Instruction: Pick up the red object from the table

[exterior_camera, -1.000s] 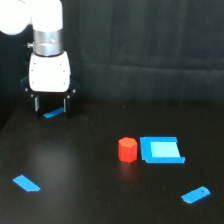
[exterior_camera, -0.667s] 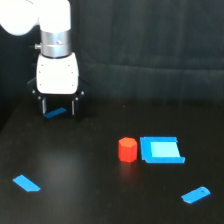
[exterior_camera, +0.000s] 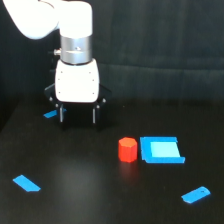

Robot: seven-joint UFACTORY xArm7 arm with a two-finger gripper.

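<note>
The red object (exterior_camera: 128,149) is a small faceted block standing upright on the black table (exterior_camera: 90,195), right of centre in the exterior view. My gripper (exterior_camera: 77,116) hangs up and to the left of it, well apart from it. Its two dark fingers (exterior_camera: 61,115) point down and stand apart, with nothing between them, so it is open. The white arm rises from it to the top left of the frame.
A blue square piece (exterior_camera: 161,150) lies flat right beside the red object on its right. Small blue pieces lie at the front left (exterior_camera: 26,183), the front right (exterior_camera: 196,194) and just left of the gripper (exterior_camera: 50,114). A dark curtain hangs behind.
The arm and gripper have moved toward the exterior view's right, closer to the red object. The small blue piece once under the gripper now sits at its left. The objects have not moved.
</note>
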